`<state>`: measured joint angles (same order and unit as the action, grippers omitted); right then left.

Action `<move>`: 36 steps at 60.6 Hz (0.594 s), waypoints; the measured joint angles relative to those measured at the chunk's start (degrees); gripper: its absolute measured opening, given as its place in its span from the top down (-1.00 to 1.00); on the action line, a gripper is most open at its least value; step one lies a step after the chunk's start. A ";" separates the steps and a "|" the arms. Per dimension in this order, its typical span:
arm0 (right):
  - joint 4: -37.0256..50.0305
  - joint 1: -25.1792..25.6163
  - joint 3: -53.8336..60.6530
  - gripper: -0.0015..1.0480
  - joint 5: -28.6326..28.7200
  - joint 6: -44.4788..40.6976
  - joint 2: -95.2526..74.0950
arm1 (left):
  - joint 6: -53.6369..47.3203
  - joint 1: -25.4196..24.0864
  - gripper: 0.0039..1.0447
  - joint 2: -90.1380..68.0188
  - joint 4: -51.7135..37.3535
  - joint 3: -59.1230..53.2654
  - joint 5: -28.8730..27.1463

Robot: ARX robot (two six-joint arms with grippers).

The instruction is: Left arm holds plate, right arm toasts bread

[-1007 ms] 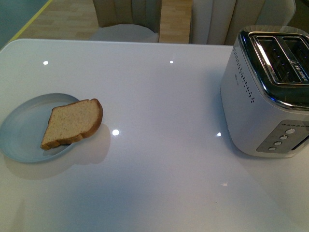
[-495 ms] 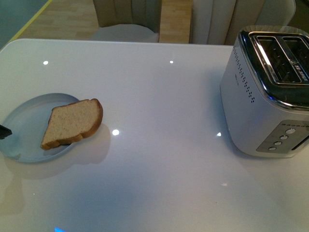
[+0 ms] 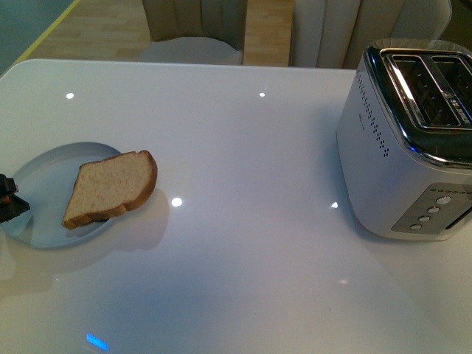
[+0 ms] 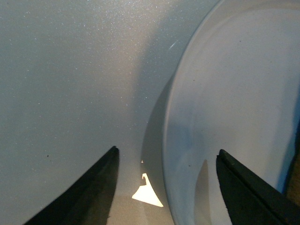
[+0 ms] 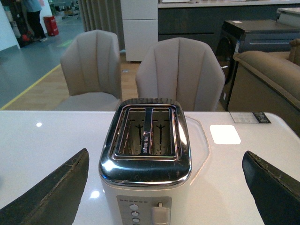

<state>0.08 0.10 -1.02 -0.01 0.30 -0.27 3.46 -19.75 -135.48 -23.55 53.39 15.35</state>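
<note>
Counting first: one plate (image 3: 40, 173), one slice of bread (image 3: 110, 188) and one toaster (image 3: 398, 140) with two slots are seen on a glossy white table (image 3: 243, 147), and two beige chairs (image 5: 180, 75) are parked behind it. The bread is laid flat on the plate at the table's left, with its rounded end poking out past the rim on the toaster side; the toaster is well apart, far right. The left gripper (image 4: 166, 149) is spread wide, with the plate's rim caught between its two fingers, one over the table and one over the plate. Whether either finger touches can't be told. From the front, only a dark scrap of it is seen at the frame edge. The right gripper (image 5: 165, 152) is gaping too, nothing held, pointed at the toaster. The toaster's right side and its buttons (image 3: 434, 209) are partly cut off.
</note>
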 joint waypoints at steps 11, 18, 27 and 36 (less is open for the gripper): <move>0.00 0.00 0.00 -0.83 0.00 0.00 0.00 | 0.39 0.68 0.47 -1.09 0.26 1.33 -1.53; 0.00 0.00 0.00 -0.83 0.02 -0.02 0.00 | 0.83 1.03 0.80 -1.46 0.37 1.73 -1.44; 0.00 0.00 0.00 -0.83 0.00 -0.02 0.00 | 1.99 0.98 0.95 -1.46 0.37 2.08 -0.81; 0.00 0.00 0.00 -0.83 0.02 0.00 0.00 | 3.67 0.77 0.95 -1.36 0.11 1.73 0.22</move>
<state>0.08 0.10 -1.02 0.01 0.30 -0.27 7.14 -18.98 -136.84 -23.44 55.11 15.57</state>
